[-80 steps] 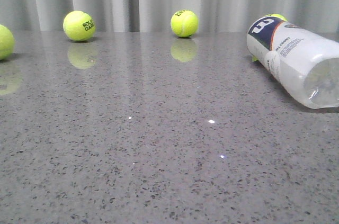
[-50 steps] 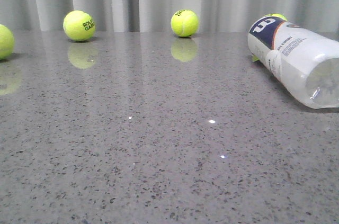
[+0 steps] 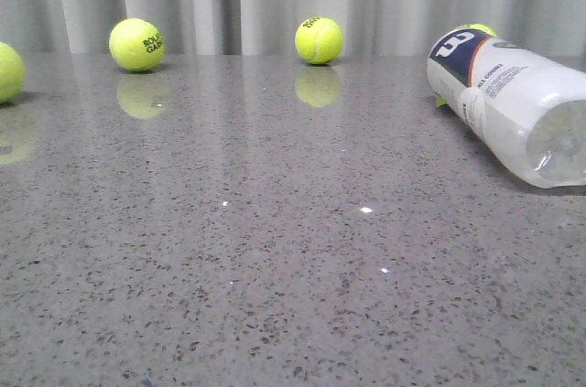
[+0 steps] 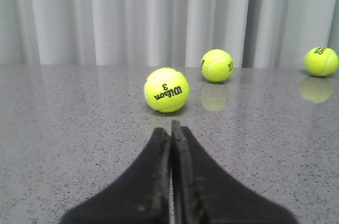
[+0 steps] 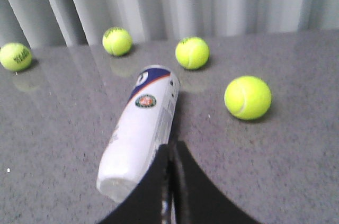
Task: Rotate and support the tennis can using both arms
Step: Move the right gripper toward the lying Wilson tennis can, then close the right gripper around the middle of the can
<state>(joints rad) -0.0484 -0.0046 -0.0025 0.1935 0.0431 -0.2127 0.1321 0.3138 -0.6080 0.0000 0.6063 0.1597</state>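
Front view: the tennis can point(image 3: 508, 103) lies on its side at the right of the grey table point(image 3: 275, 250), navy end away from the camera, pale end toward it, nothing touching it and no arm in shot. The task looks barely begun; the can is not yet gripped, turned or propped, so approach, grasp, rotation and support all remain. Right wrist view: the right gripper point(image 5: 170, 152) has its fingers pressed together with nothing between them, its tips just beside the can point(image 5: 140, 131), near the pale end; contact is hard to judge (the tips overlap the can's edge in this view). Left wrist view: the left gripper point(image 4: 170, 128) is likewise clenched on nothing, pointing at a tennis ball marked with a black brand word, and the can does not show there at all, so the left arm seems well apart from it. Hidden or unclear: the can's near end is cut by the right frame edge in the front view, a ball behind the can point(image 3: 478, 30) shows only as a sliver, another ball at the left edge point(image 3: 9, 71) is cropped, and whether the pale end is capped or open cannot be made out.
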